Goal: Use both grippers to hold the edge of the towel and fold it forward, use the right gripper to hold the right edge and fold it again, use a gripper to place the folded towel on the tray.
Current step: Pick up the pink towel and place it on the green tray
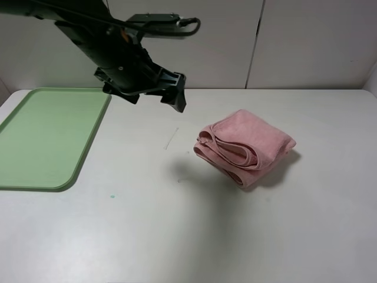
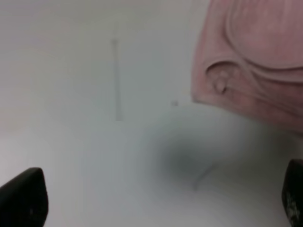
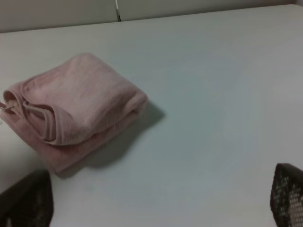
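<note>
1. White table top (image 1: 177, 236) fills the near part of the scene, bare apart from a few faint marks.
2. Pink and fluffy, the towel (image 1: 244, 147) lies folded into a thick bundle right of the table's middle, its stitched hem (image 1: 227, 154) curling along the layered side that faces left.
3. Light green, the tray (image 1: 44, 135) sits flat at the table's left edge, well apart from the towel.
4. Further back, the left gripper (image 1: 177, 94) hangs above the table between tray and towel, up and to the towel's left, not touching it; its black fingertips (image 2: 23, 196) stand wide apart and hold nothing.
5. From the right wrist camera, the right gripper (image 3: 161, 201) also has its fingers (image 3: 289, 194) spread wide and empty, with the towel lying beyond them on the table.
</note>
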Controlling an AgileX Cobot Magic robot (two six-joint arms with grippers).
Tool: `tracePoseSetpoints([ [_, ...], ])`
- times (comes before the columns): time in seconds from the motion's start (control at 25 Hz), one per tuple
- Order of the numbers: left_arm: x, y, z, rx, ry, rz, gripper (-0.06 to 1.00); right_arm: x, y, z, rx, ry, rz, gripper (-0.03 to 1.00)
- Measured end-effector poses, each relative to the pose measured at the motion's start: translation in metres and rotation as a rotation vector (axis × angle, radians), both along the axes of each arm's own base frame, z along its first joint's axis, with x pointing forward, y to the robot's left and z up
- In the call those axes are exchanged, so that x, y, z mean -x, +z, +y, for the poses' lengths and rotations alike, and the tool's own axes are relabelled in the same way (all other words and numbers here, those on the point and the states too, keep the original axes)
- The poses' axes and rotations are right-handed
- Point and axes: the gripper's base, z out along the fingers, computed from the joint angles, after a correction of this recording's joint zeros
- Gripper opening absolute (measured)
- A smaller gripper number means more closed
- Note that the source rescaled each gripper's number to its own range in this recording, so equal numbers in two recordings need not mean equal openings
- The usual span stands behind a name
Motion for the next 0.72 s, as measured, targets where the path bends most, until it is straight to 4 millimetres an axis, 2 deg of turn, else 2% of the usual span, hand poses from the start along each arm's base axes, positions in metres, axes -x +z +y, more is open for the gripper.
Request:
tracePoseSetpoints([
  [0.4,-0.037,-0.040,-0.068,0.028,-0.051,-0.018,1.00,0.000,0.000,0.000,0.000,0.000,0.000,1.00],
  [0.72,-0.050,-0.081,-0.111,0.035,-0.071,0.002,1.00,0.000,0.000,0.000,0.001,-0.001,0.000,1.00],
])
